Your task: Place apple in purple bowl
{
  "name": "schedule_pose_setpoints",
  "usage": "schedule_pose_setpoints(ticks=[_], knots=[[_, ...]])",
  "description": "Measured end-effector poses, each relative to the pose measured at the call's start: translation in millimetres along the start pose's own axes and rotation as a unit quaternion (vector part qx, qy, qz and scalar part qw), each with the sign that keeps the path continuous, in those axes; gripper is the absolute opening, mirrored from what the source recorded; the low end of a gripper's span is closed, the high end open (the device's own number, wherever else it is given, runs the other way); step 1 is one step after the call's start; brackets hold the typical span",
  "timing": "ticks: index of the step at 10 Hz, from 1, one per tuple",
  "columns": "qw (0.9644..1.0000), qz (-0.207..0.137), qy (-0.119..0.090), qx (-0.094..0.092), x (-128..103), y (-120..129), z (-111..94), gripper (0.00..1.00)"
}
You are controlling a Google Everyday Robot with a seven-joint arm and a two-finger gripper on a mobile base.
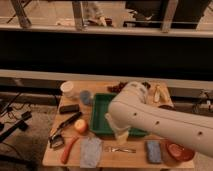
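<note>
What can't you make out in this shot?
Camera view:
purple bowl: only a dark sliver shows beside the arm.
green tray: right half behind the arm.
gripper, over the tray's front edge: partly hidden under the arm.
red bowl: top covered by the arm.

Light wooden table (131, 159) carries a green rectangular plastic tray (101, 112) at centre. Left of tray: white cylindrical cup (67, 89), small grey-blue cup (85, 96), black rectangular block (69, 108). Along front edge: long orange carrot (69, 149), grey cloth (91, 151), metal utensil (120, 149), blue sponge (154, 150), red-orange bowl (179, 151).
</note>
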Motion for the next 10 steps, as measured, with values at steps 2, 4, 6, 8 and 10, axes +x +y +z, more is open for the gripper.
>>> schedule_pose_setpoints(ticks=[2, 4, 6, 8, 10], knots=[[0.9995, -0.031, -0.004, 0.004, -27, -11, 5, 0.80], [0.9995, -0.032, -0.004, 0.004, -27, -11, 5, 0.80], [0.9995, -0.032, -0.005, 0.004, -28, -11, 5, 0.80], [0.9998, -0.013, -0.014, 0.007, -26, -14, 9, 0.80], [0.9995, -0.005, -0.030, 0.009, -39, -28, 16, 0.80]])
